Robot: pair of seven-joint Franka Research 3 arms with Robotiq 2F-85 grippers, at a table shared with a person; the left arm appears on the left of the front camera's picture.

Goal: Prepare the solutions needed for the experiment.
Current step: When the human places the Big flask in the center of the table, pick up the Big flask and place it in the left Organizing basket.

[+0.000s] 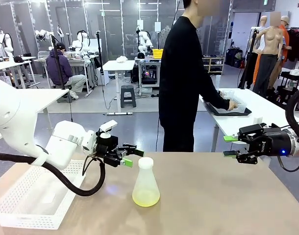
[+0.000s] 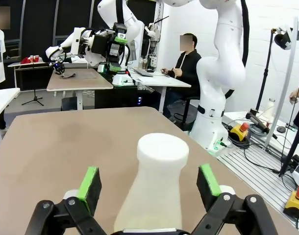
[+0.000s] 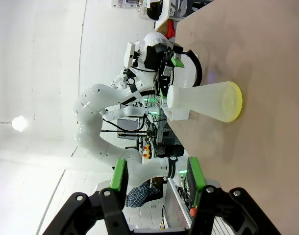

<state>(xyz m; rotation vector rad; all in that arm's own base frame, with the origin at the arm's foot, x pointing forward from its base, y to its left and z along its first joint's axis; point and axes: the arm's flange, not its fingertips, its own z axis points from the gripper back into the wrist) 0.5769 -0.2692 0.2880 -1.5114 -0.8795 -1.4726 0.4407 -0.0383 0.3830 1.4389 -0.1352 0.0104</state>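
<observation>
Left claw (image 1: 131, 157), jaws apart, sits just beside my flask (image 1: 145, 182); closing off-centre on that smooth cone could tip it and spill the solution (image 1: 145, 198).

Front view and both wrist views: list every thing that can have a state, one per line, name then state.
conical flask: upright on the table, capped, not gripped.
pale yellow-green liquid: shallow layer at the flask's bottom.
left gripper: open, level with the flask's neck, pads either side of it in the left wrist view, not touching.
right gripper: partly open, empty, in the air away from the flask.
white basket: on the table's left edge, nothing visible inside.
</observation>
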